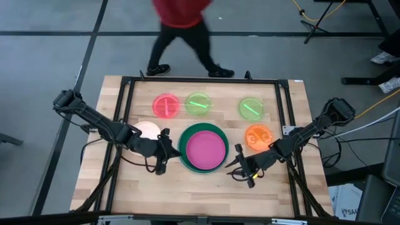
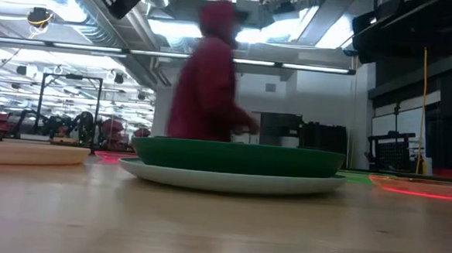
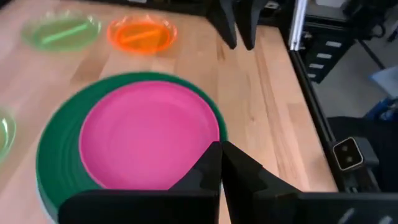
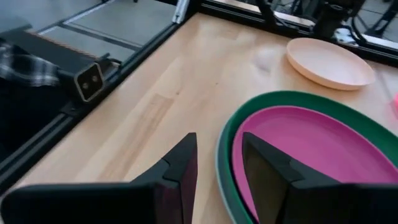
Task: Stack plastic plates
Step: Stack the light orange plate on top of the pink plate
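Note:
A magenta plate [image 1: 205, 150] lies in a dark green plate [image 1: 185, 139], which rests on a pale blue plate [image 2: 231, 180] at the table's middle. A cream-pink plate [image 1: 147, 129] sits to their left. Small red [image 1: 165, 105], lime green [image 1: 198, 103], lime green [image 1: 251, 107] and orange [image 1: 258, 136] plates lie apart toward the far side. My left gripper [image 1: 167, 149] [image 3: 219, 152] is shut, by the stack's left rim. My right gripper [image 1: 239, 164] [image 4: 217, 155] is open, by the stack's near-right rim. Neither shows at table height in the low view.
A person in a red top [image 1: 181, 15] walks past beyond the table's far edge. A dark metal frame [image 1: 200, 81] runs around the table. Bare wood [image 1: 200, 190] lies along the near edge in front of the stack.

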